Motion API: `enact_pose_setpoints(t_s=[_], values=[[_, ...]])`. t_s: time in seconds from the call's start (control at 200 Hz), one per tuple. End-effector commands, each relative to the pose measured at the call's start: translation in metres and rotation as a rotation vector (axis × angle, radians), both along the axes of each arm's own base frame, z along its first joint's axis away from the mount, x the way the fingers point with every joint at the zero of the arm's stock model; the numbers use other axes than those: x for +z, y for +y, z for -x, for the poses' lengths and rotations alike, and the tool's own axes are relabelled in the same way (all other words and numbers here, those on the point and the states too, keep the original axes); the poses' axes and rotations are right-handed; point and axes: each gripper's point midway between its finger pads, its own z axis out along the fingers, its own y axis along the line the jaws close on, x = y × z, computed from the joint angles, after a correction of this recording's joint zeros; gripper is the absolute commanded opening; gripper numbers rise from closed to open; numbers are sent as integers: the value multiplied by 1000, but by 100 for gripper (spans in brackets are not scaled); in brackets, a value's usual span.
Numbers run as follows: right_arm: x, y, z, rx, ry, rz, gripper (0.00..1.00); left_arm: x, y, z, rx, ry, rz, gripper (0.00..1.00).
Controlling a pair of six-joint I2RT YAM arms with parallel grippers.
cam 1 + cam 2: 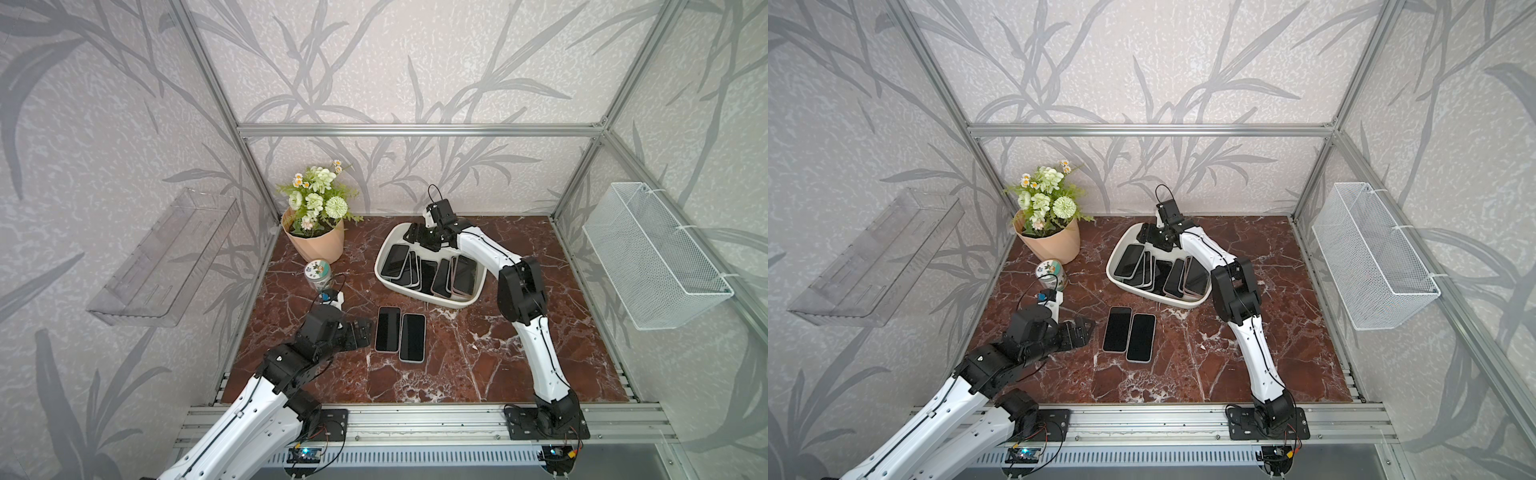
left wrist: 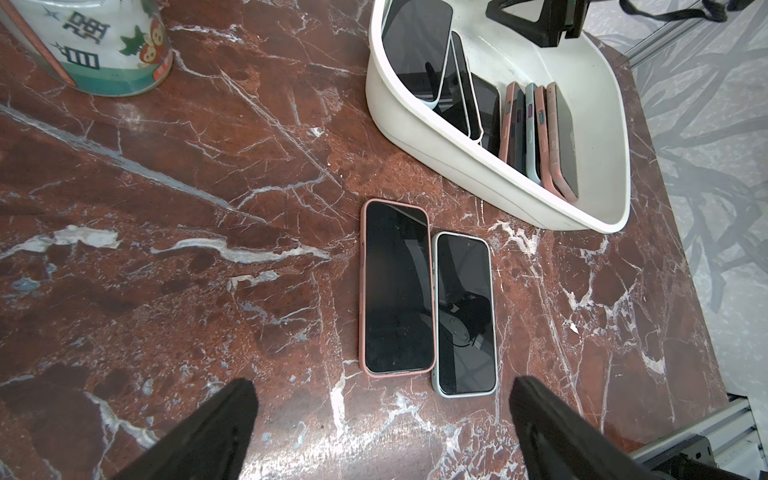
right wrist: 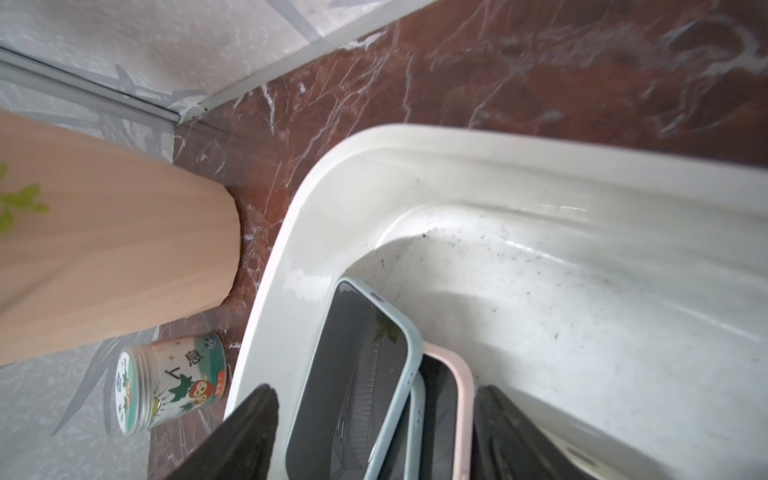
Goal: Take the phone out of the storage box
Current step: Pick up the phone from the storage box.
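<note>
One clear tray (image 1: 166,257) hangs on the left wall. One printed jar (image 1: 318,274) and one flower pot (image 1: 316,245) stand at the back left of the red marble table (image 1: 478,353). The left gripper (image 1: 360,332), its two fingers spread wide and empty, sits just beside two phones lying flat with edges touching: a pink-cased phone (image 2: 397,286) and a blue-cased phone (image 2: 463,316). Right of centre, the single storage box (image 1: 415,293) holds the phones (image 1: 432,274), leaning in two bunches; about seven, though overlap blurs the count. The right gripper (image 3: 374,432) reaches into the box's far end, fingers spread astride three phone tops; contact unclear. One wire basket (image 1: 652,257) hangs on the right wall.
</note>
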Motion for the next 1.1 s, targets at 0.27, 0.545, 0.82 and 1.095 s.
enact_pose_setpoints(t_s=[0.27,0.545,0.82,1.095], values=[[-35,24,-2,83,81,-1,72,8,-9,-13,-20,-11,7,100],[-51,26,3,83,116,-1,71,8,-10,-13,-25,-7,9,100],[-38,50,9,153,125,-158,68,4,-7,-11,-17,0,8,100],[-20,54,16,167,87,-245,67,2,-5,-6,-2,0,26,100]])
